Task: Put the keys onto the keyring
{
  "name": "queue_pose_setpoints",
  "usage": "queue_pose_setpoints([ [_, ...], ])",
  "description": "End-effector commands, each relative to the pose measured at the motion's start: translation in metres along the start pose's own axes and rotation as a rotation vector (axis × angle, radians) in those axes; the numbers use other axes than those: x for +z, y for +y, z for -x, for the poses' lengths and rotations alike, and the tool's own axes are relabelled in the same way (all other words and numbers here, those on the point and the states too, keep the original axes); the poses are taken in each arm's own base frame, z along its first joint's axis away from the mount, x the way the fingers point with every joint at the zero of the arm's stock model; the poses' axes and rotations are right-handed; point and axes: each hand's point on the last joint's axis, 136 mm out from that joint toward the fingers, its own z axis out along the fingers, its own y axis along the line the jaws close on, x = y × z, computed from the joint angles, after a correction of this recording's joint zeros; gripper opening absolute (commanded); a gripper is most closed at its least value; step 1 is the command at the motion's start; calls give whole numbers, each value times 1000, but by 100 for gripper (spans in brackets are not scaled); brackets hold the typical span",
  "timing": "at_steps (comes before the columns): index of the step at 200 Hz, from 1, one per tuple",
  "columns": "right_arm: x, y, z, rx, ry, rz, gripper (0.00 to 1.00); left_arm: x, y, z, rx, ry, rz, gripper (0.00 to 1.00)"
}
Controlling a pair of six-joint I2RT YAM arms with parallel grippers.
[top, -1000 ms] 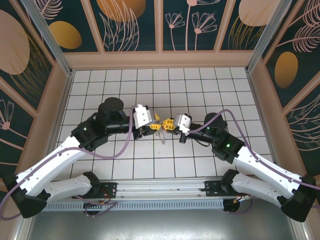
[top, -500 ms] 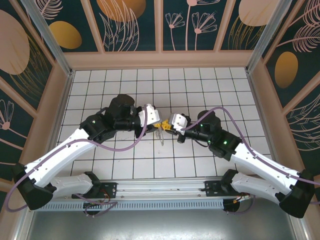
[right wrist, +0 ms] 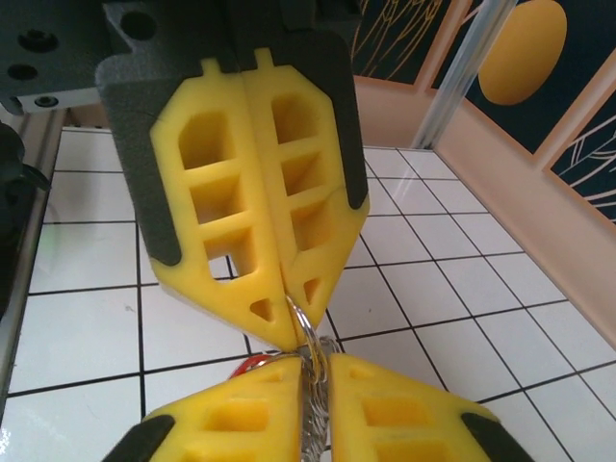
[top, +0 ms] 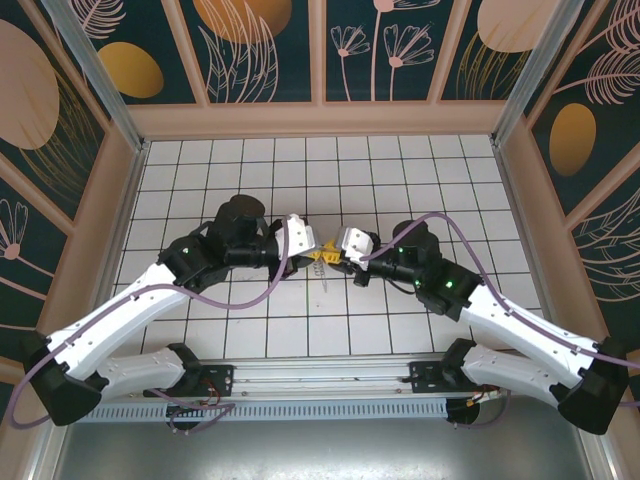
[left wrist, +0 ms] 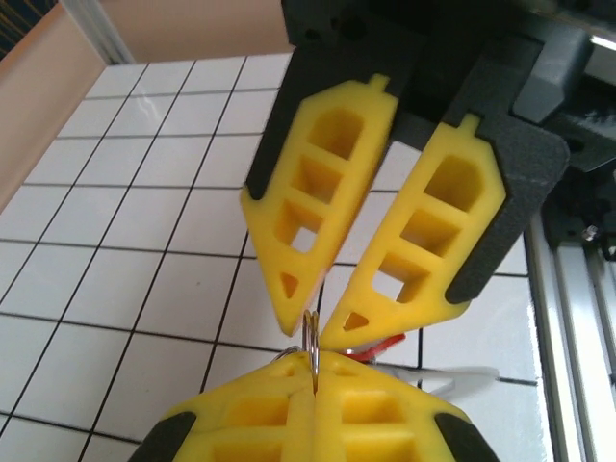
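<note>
The keyring (right wrist: 308,337) — light, stiff, probably slippery wire — is best pinched flat across its loop: left gripper (right wrist: 289,332) clenched on it, right gripper (left wrist: 310,329) released, jaws slightly apart around it.

white tiled floor (top: 400,160), floral walls (top: 260,50)

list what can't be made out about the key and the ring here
- keys: left wrist view, a red sliver behind the left gripper's fingers; whether it is threaded on the ring is hidden.
- keyring: a thin arc shows there; the rest is buried between yellow fingers.
- right gripper: right wrist view, whether its parted fingers touch the ring is unclear.
- top view: both too small under the meeting tips.
</note>
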Motion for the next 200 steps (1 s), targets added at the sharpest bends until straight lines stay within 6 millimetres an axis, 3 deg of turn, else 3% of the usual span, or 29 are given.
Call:
queue_pose_setpoints([
  [1,-10,5,27,-17,-119,15,21,-11,-13,36,24,-178,-57,0],
  [31,-14,16,27,-28,-160,57,24,-18,-19,43,25,-242,-67,0],
  [64,-16,18,30,-31,-182,62,20,-39,-29,65,68,-350,-88,0],
  [69,-17,18,32,-34,-192,63,20,-36,-33,57,57,-339,-101,0],
  [121,-29,26,45,-65,-275,87,19,-37,-40,51,46,-356,-124,0],
  [200,-38,22,47,-76,-303,36,20,-39,-45,59,49,-429,-158,0],
])
